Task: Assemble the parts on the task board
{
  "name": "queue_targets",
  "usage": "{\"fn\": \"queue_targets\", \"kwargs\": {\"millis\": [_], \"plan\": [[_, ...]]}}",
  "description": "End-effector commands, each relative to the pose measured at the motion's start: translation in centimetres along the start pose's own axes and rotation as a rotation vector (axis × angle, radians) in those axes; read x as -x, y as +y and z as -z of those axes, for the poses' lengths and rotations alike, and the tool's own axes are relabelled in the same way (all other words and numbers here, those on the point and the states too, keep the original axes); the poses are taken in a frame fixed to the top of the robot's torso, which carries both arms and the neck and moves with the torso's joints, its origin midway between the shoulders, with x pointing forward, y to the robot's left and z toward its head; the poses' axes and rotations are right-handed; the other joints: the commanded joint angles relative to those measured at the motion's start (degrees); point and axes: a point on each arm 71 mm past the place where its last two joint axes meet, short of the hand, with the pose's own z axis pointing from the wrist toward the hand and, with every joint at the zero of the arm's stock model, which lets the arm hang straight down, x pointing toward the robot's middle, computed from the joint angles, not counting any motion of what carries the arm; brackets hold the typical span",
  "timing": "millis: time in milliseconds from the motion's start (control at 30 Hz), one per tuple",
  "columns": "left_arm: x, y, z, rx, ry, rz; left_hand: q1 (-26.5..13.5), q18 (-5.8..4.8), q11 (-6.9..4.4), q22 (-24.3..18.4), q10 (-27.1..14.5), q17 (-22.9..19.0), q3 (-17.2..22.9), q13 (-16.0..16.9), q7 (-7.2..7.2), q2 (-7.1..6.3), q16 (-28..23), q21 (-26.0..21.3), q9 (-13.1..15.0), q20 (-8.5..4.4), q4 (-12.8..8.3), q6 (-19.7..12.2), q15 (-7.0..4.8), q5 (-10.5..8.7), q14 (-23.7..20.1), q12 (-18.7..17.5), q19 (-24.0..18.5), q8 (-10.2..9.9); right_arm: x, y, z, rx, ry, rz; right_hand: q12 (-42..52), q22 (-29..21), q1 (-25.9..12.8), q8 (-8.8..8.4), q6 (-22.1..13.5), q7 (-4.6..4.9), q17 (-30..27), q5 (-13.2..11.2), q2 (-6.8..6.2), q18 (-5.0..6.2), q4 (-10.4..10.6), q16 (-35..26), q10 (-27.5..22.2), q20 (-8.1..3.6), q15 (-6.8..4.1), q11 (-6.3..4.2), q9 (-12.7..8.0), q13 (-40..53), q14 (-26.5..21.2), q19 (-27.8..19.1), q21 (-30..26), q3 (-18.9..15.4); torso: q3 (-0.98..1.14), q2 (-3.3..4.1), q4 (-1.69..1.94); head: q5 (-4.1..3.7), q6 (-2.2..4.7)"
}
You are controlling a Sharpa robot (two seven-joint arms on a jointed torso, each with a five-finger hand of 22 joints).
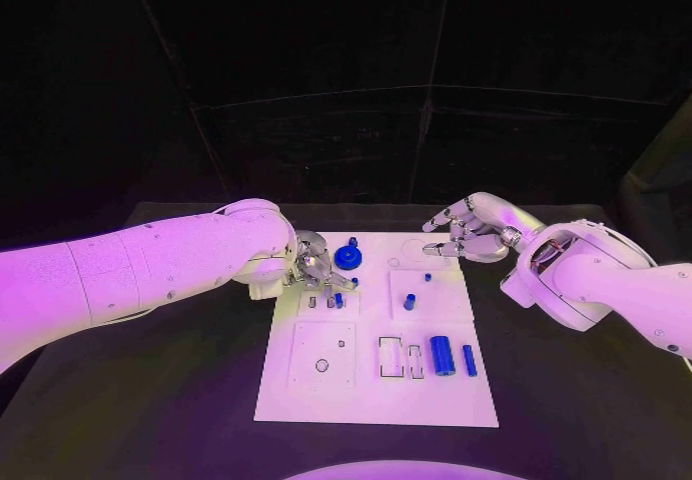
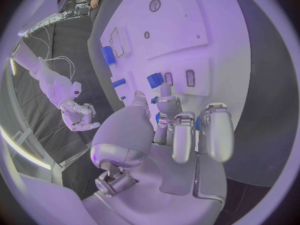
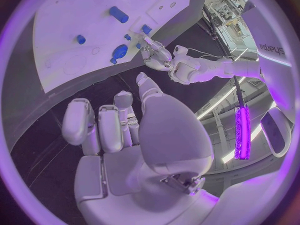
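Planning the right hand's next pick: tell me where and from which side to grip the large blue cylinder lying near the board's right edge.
Grip the large blue cylinder across its round sides at mid-length, coming straight down from above. It lies flat on the white task board, long axis running front to back, a thinner blue rod close on its right, so fingers probably fit best lowered either side.

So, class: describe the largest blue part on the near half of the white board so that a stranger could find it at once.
Start at the white task board in the middle of the black table. On its near half, right of the two outlined rectangular slots, lie two blue pieces side by side. The target is the blue cylinder, the left one: thicker and wider than the slim blue bar beside it.
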Motion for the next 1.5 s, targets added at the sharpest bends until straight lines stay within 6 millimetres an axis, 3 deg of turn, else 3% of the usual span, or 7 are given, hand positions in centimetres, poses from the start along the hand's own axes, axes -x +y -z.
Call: {"fn": "queue_targets", "kwargs": {"millis": [33, 767, 1033, 1367, 1500], "plan": [[-0.1, -0.1, 0.0, 0.014, 0.022, -0.035, 0.33, -0.81, -0.08, 0.09, -0.07, 15.07, -0.08, 0.09, 0.11, 0.17, 0.18, 0.37, 0.15, -0.29, -0.21, -0.39, -0.23, -0.13, 6.04, 0.26, 0.27, 0.41, 0.1, 0.1, -0.1, 0.002, -0.011, 0.009, -0.38, -0.16, 0.03, 0.29, 0.09, -0.17, -0.14, 0.44, 0.53, 0.5, -0.01, -0.39, -0.39, 0.08, 0.06, -0.1, 0.08, -0.17, 1.42, -0.5, -0.46, -0.39, -0.02, 0.01, 0.03, 0.0, -0.25], [-0.6, -0.9, -0.3, 0.015, 0.042, -0.074, 2.64, -0.84, -0.08, 0.53, -0.1, 15.07, 0.82, 0.66, 0.08, 1.48, 0.18, 0.59, 1.74, -0.2, -1.85, -1.24, -0.2, -0.08, 6.04, 0.86, 0.19, 1.77, 0.1, 0.1, -0.3, 0.001, -0.014, 0.009, -0.69, -0.37, 0.36, 0.52, 0.06, -0.22, -0.21, 1.64, 0.8, 0.52, 0.1, -0.64, -0.44, 0.01, -0.01, -0.18, 0.07, -0.66, 1.49, -0.51, -0.7, -0.75, 0.0, 0.05, -0.01, 0.03, -0.75], [-0.7, -1.2, -0.5, 0.012, 0.043, -0.078, 4.49, -0.84, -0.13, 0.73, -0.11, 15.07, 2.23, 0.88, 0.03, 2.14, 0.18, 0.67, 2.72, -0.23, -3.59, -1.86, -0.24, -0.07, 6.04, 1.09, 0.13, 2.52, 0.1, 0.0, -0.3, -0.002, -0.012, 0.01, -0.79, -0.41, 0.37, 0.54, 0.05, -0.22, -0.34, 1.77, 0.8, 0.53, 0.11, -0.74, -0.49, 0.0, -0.02, -0.19, 0.07, -0.78, 1.47, -0.52, -0.74, -0.81, 0.02, 0.04, 0.03, -0.03, -0.93], [-0.8, -1.5, -0.5, 0.008, 0.05, -0.085, 5.87, -0.87, -0.18, 0.95, -0.06, 15.07, 3.42, 1.11, -0.01, 2.0, 0.18, 0.76, 3.4, -0.25, -5.26, -2.27, -0.27, -0.06, 6.04, 1.31, 0.12, 2.99, 0.0, 0.1, -0.4, 0.0, -0.009, 0.009, -0.79, -0.46, 0.41, 0.56, 0.04, -0.23, -0.41, 1.89, 0.81, 0.54, 0.13, -0.81, -0.47, -0.01, -0.02, -0.19, 0.06, -0.8, 1.46, -0.54, -0.78, -0.85, 0.01, 0.05, 0.0, -0.04, -1.17], [-0.9, -1.5, -0.5, 0.008, 0.049, -0.084, 7.77, -0.83, -0.32, 0.85, -0.13, 15.07, 4.79, 1.1, -0.16, 1.99, 0.18, 0.67, 3.77, -0.3, -7.04, -2.58, -0.36, -0.03, 6.04, 1.29, 0.02, 3.18, 0.0, 0.1, -0.4, 0.0, -0.008, 0.009, -0.82, -0.51, 0.47, 0.6, 0.05, -0.24, -0.42, 2.05, 0.85, 0.54, 0.14, -0.85, -0.46, -0.02, -0.03, -0.2, 0.06, -0.85, 1.47, -0.56, -0.82, -0.89, 0.0, 0.04, 0.01, -0.12, -1.17]]}}
